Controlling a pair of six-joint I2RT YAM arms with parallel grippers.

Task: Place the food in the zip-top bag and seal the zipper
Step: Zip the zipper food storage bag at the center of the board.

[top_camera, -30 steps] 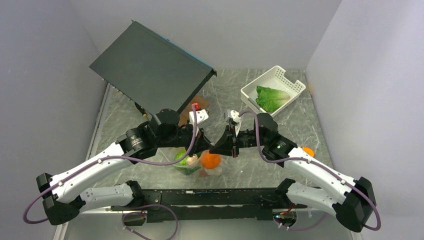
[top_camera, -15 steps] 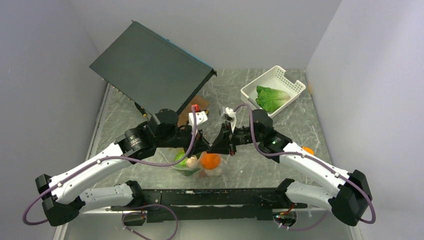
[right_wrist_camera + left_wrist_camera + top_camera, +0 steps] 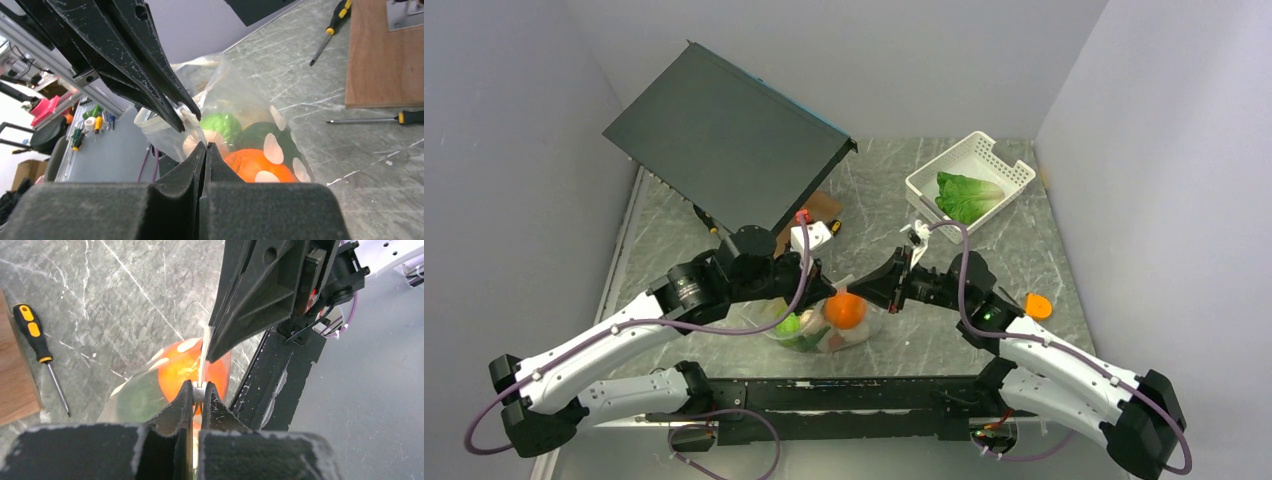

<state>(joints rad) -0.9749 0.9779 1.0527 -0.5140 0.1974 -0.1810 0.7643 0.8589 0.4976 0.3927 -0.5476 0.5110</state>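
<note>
The zip-top bag (image 3: 824,330), clear with white dots, hangs between my two grippers above the table's near middle. It holds the food: an orange (image 3: 846,310), green pieces (image 3: 790,325) and a pale beige piece (image 3: 192,142). My left gripper (image 3: 199,390) is shut on the white zipper (image 3: 204,347) at the bag's mouth. My right gripper (image 3: 206,145) is shut on the same mouth edge, facing the left gripper (image 3: 186,116). In the top view the zipper (image 3: 844,283) runs between the left gripper (image 3: 830,291) and the right gripper (image 3: 866,293). The orange (image 3: 250,165) and a green piece (image 3: 222,125) show through the bag (image 3: 285,150).
A white slotted basket (image 3: 999,160) with a lettuce leaf (image 3: 967,195) stands at the back right. A large dark panel (image 3: 724,135) leans at the back left. A wooden board (image 3: 385,55) and two screwdrivers (image 3: 332,25) (image 3: 380,119) lie behind the bag. An orange piece (image 3: 1037,304) lies on the right.
The two grippers have drawn slightly apart. The bag now hangs wider between them, and the zipper strip shows in the gap.
</note>
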